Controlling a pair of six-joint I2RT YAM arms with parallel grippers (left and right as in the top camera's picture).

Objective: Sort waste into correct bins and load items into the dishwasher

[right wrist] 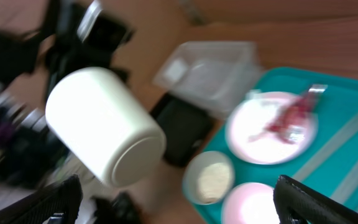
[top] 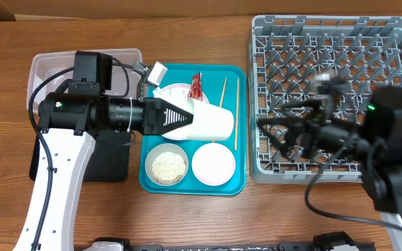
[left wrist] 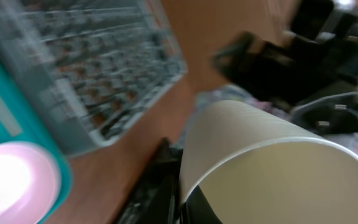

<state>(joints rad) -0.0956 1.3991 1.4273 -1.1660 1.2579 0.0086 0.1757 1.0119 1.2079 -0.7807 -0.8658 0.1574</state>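
cup held above the tray

the grey dish rack (top: 333, 42) sits on the bench (top: 187, 223), right of the teal tray (top: 241, 139). the left gripper (top: 183, 118) is clenched on the white cup (top: 211, 123), which lies sideways above the tray. the right gripper (top: 269, 136), over the rack, is released.

Your overhead's evenly lit and sharp except motion smear on the right arm (top: 344, 136); both wrist views are badly motion-blurred, white cup (left wrist: 272, 155) soft up close, pinkish bowl (left wrist: 11, 180) blown out by glare.
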